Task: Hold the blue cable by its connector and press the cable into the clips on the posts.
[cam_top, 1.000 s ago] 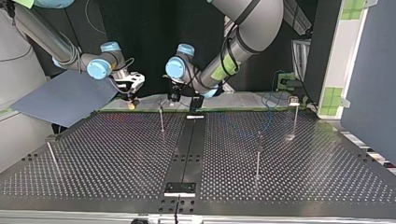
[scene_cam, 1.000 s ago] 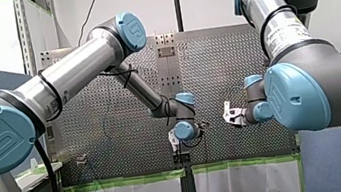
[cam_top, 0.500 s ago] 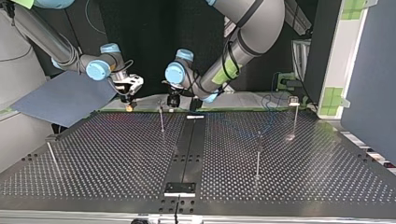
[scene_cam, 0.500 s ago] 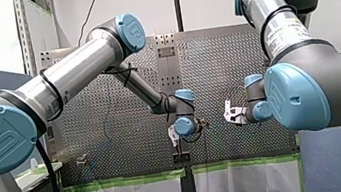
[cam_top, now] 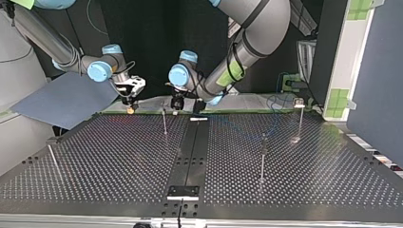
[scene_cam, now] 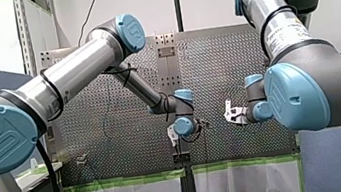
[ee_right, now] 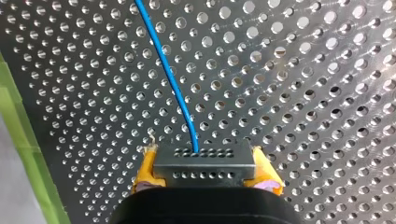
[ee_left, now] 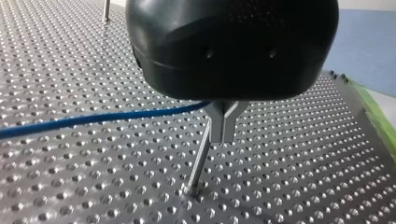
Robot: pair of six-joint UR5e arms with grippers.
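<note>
My right gripper [ee_right: 205, 171], yellow pads [ee_right: 145, 170] clamped on the dark grey rectangular connector [ee_right: 205, 161] near the arm-side edge of the perforated metal table [ee_right: 303, 70], should hold the thin blue cable [ee_right: 170, 79] taut while my left gripper [ee_left: 223, 122], fingers [ee_left: 217, 123] pinched on it, presses it onto the slim metal post [ee_left: 200, 161].

Cable [ee_left: 93, 119] above table [ee_left: 93, 186], post [ee_left: 201, 158] beside left pincer [ee_left: 223, 139]

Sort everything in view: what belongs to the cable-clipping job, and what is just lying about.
For the job: blue cable; its connector, held in my right gripper; my left gripper, at the cable; the posts on the perforated table.
Lying about: blue-grey sheet beside the table; green tape along the table's edge.
</note>
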